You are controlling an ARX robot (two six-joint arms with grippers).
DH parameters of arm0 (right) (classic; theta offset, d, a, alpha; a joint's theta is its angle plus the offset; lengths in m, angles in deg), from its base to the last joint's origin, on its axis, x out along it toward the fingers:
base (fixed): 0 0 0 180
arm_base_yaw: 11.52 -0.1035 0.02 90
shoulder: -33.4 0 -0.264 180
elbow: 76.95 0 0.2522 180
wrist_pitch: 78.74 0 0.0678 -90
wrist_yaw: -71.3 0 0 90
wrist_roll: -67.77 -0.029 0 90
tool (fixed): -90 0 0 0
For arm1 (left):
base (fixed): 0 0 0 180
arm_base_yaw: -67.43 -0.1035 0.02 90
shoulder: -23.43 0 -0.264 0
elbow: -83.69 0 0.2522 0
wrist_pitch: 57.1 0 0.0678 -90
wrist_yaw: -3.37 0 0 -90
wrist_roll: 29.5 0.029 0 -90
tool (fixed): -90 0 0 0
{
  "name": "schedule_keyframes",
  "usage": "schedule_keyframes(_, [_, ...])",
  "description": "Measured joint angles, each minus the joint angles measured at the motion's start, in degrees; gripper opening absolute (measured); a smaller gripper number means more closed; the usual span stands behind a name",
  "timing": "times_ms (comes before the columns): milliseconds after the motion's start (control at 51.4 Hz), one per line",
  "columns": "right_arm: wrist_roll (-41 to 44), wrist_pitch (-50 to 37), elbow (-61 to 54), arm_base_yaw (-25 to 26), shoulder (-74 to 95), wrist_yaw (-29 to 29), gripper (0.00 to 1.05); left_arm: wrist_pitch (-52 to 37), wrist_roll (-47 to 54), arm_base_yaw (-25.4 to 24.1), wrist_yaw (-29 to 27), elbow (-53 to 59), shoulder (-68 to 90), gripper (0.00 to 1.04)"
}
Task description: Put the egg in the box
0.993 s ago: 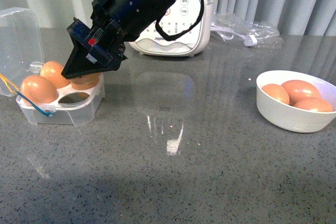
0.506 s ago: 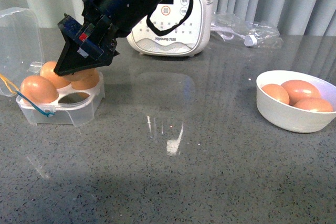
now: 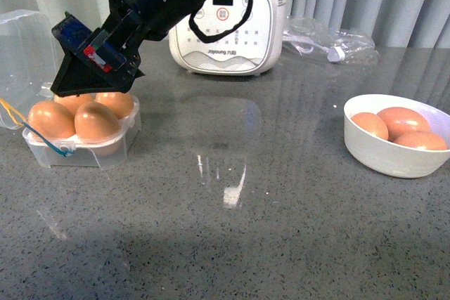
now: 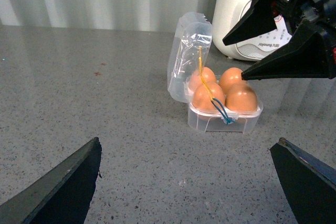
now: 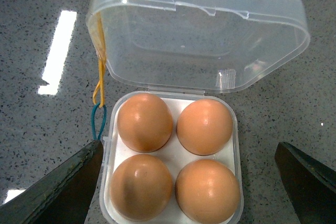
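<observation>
The clear box (image 3: pixel 84 154) stands at the table's left with its lid (image 3: pixel 24 54) open. All four slots hold orange-brown eggs. The egg (image 3: pixel 96 121) sits in the front-right slot, free of any finger. My right gripper (image 3: pixel 91 86) hangs open just above the box, touching nothing. The right wrist view looks straight down at the box (image 5: pixel 235 145) and that egg (image 5: pixel 142 187), with the right gripper (image 5: pixel 181 192) spread wide on either side. My left gripper (image 4: pixel 186 187) is open and empty over bare table, well short of the box (image 4: pixel 220 121). It does not show in the front view.
A white bowl (image 3: pixel 394 163) with three more eggs stands at the right. A white rice cooker (image 3: pixel 228 26) is at the back, with a crumpled clear plastic bag (image 3: pixel 330 36) beside it. A blue-and-yellow cord (image 3: pixel 39 138) hangs off the box's front left corner.
The front-right slot, empty before, now holds an egg. My right gripper has let go of it and has risen slightly, still just above the box.
</observation>
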Motion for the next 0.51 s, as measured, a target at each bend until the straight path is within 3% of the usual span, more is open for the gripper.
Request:
schedule_keyframes(117, [-3.4, -8.1, -7.2, 1.0, -5.1, -0.1, 0.98, 0.0, 0.0, 0.0, 0.0, 0.0, 0.0, 0.98])
schedule_keyframes(195, [-8.5, -19.3, -15.5, 2.6, -11.0, 1.8, 0.98, 0.0, 0.0, 0.0, 0.0, 0.0, 0.0, 0.98])
schedule_keyframes(273, [-14.8, -29.8, -23.0, 4.5, -16.2, 5.0, 0.98, 0.0, 0.0, 0.0, 0.0, 0.0, 0.0, 0.98])
schedule_keyframes(370, [-25.0, -44.1, -33.1, 6.9, -22.2, 15.3, 0.98, 0.0, 0.0, 0.0, 0.0, 0.0, 0.0, 0.98])
schedule_keyframes(506, [-33.0, -49.4, -38.3, 8.9, -24.4, 18.7, 0.98, 0.0, 0.0, 0.0, 0.0, 0.0, 0.0, 0.98])
